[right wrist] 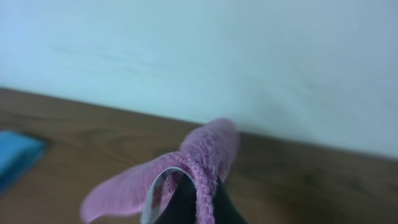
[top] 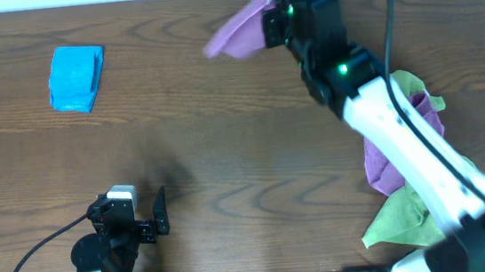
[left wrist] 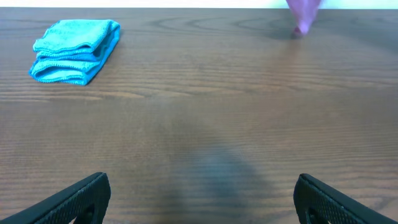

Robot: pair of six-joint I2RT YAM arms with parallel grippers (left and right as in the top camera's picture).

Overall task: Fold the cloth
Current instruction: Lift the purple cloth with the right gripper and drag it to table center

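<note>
The lilac cloth (top: 234, 31) hangs bunched above the far edge of the table, pinched by my right gripper (top: 272, 15), which is shut on one of its hemmed edges. In the right wrist view the cloth (right wrist: 205, 152) drapes over the closed dark fingertips of the right gripper (right wrist: 200, 190). From the left wrist camera only the cloth's lower tip (left wrist: 303, 15) shows at the top right. My left gripper (top: 135, 207) rests near the front left, open and holding nothing, and the left gripper (left wrist: 202, 182) has bare wood between its fingers.
A folded bright blue cloth (top: 76, 78) lies at the far left, the same blue cloth (left wrist: 74, 50) ahead of the left gripper. Under the right arm lies a heap of light green cloths (top: 402, 214) and another purple cloth (top: 381, 163). A pale wall (right wrist: 249, 56) stands behind the table.
</note>
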